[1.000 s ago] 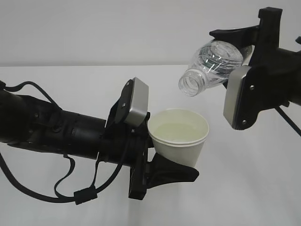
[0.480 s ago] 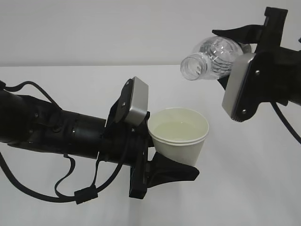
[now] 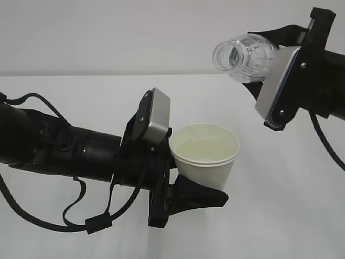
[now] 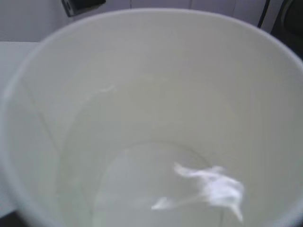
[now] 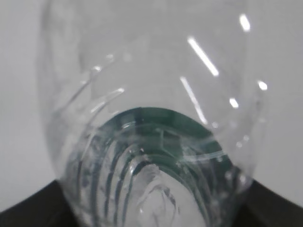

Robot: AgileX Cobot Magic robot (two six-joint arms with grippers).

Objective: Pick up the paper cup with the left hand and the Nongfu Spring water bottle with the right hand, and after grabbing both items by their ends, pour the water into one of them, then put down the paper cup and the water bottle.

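Black left hand [image 3: 186,186] is gripping the paper cup [image 3: 206,154] low on its wall, water showing inside. Right hand [image 3: 269,70] is clamping the Nongfu Spring water bottle [image 3: 245,54], lying roughly level, mouth leftward, above and right of the cup. Pour looks finished; best righting the bottle fully before lowering both slowly, cup level.
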